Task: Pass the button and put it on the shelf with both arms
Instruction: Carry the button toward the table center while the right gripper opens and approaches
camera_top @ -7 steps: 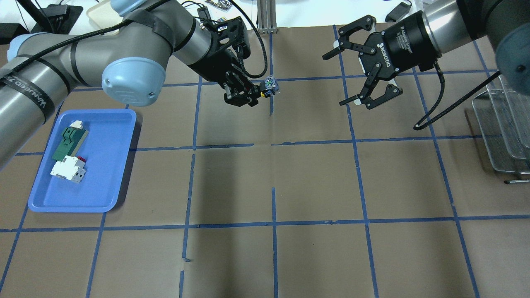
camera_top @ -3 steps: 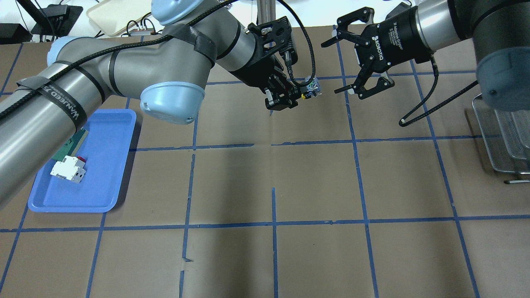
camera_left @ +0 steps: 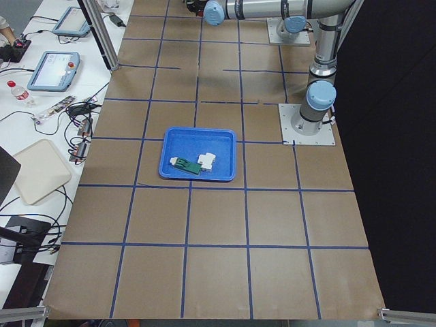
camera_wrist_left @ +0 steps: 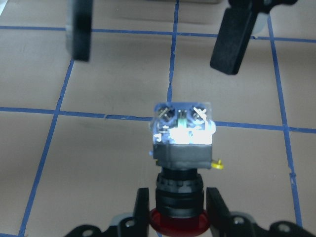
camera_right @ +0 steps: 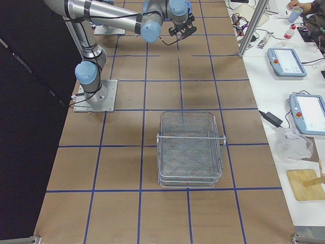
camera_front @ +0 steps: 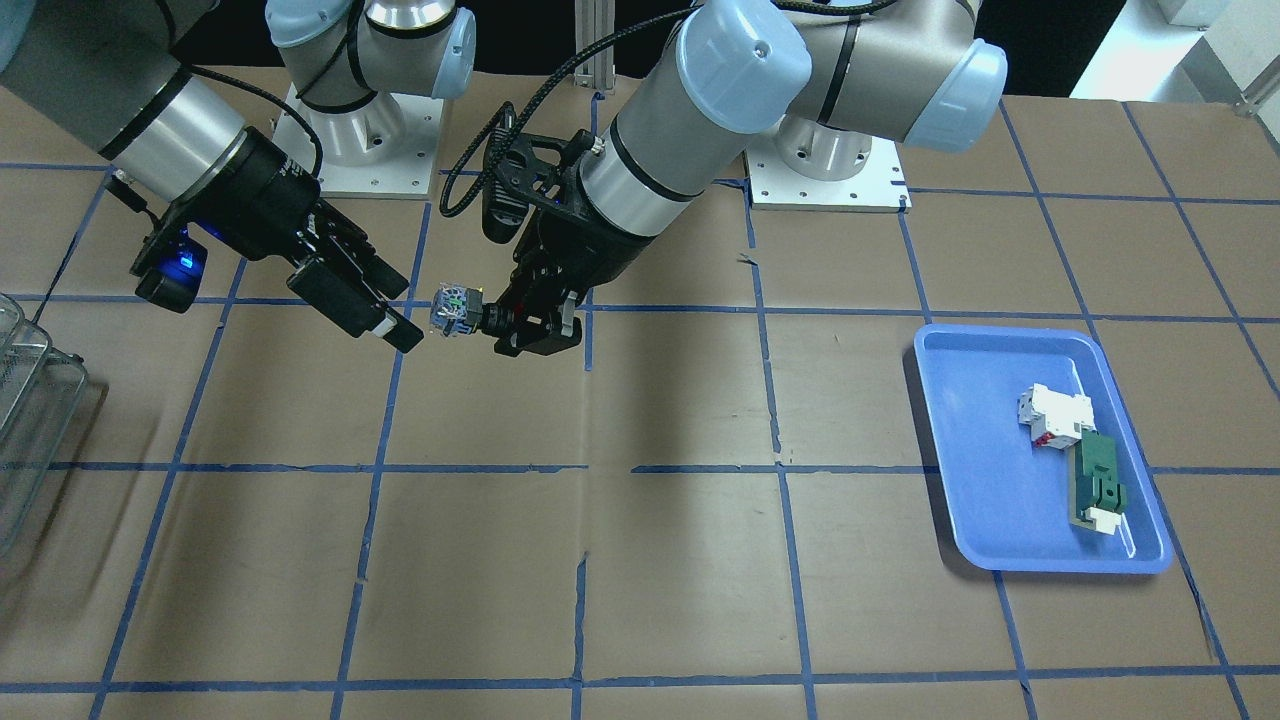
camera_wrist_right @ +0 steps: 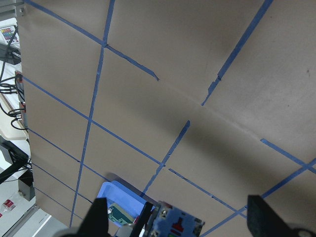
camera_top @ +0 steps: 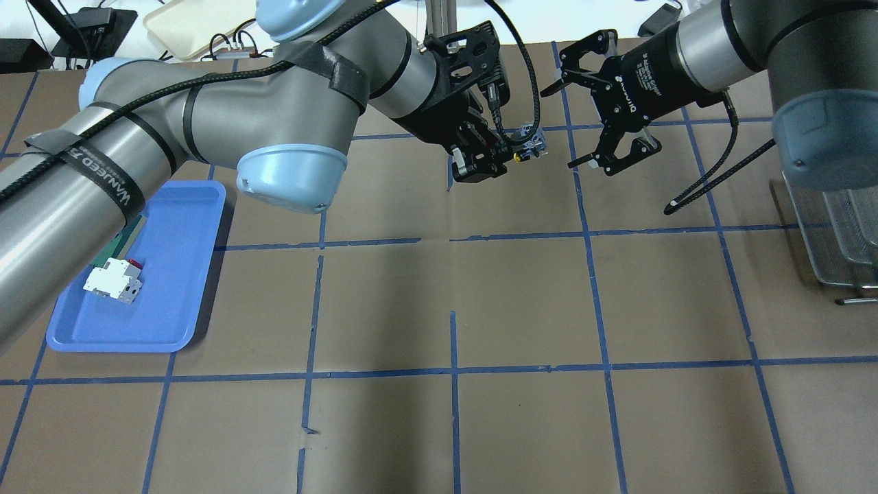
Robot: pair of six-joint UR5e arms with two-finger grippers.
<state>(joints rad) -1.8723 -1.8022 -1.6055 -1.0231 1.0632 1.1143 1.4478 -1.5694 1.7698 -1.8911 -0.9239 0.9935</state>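
My left gripper (camera_top: 509, 155) is shut on the button's (camera_top: 532, 143) red cap and black collar and holds it level in the air, its bluish-white base pointing at my right gripper (camera_top: 560, 127). The right gripper is open and empty, its fingers spread just beyond the base and apart from it. The left wrist view shows the button (camera_wrist_left: 182, 134) in my left gripper (camera_wrist_left: 179, 213), with the right gripper's fingers (camera_wrist_left: 232, 43) ahead. The right wrist view shows the base (camera_wrist_right: 177, 225) low between blurred fingers (camera_wrist_right: 98, 218). The front view shows the button (camera_front: 454, 308) too. The wire shelf (camera_top: 831, 226) stands at the far right.
A blue tray (camera_top: 171, 274) at the left holds a white-and-red block (camera_top: 113, 283) and a flat dark-green part (camera_top: 116, 241). The shelf also shows in the right exterior view (camera_right: 190, 147). Brown paper with blue tape lines covers the table.
My left arm has carried the button to the right, close up to the right gripper. The right gripper has shifted a little and stays open.
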